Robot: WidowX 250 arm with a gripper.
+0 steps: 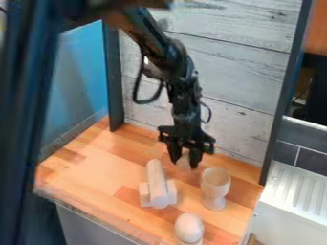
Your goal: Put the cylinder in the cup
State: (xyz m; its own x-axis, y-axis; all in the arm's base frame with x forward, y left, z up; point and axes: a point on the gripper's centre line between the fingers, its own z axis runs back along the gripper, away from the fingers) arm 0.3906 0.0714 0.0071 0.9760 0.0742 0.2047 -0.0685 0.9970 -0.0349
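Over the rear of the counter [96, 165], my gripper [184, 162] hangs down, a pale piece [184, 161] showing at its lower end. Whether I am open or closed on that piece, I cannot tell. Forward of me, the wooden cylinder [157, 184] lies on its side by small blocks [172, 191]; the cup [215, 184] stands upright beside it, no cylinder inside. Step in hand, as judged: securing the cylinder. Next move requires a square grip across its round sides, then a lift. Undetermined: the pale piece's shape, partly covered, and whether the blocks support the cylinder.
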